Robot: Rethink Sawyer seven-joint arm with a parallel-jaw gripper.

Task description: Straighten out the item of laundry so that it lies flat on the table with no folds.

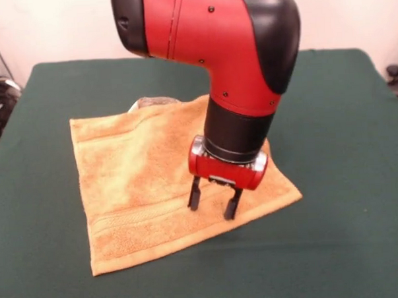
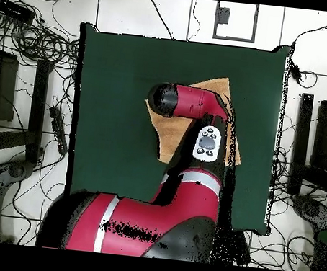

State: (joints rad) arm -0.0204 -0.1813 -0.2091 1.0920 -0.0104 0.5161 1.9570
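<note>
Hand (image 1: 215, 204) open, fingers pointing straight down, tips touching the towel (image 1: 141, 191).

No words, nos. or signs to read anywhere. The red arm (image 1: 241, 48) has no name or logo showing. The towel (image 1: 141, 184) under the arm shows no writing. The green table (image 1: 346, 182) round the towel is plain too.
</note>
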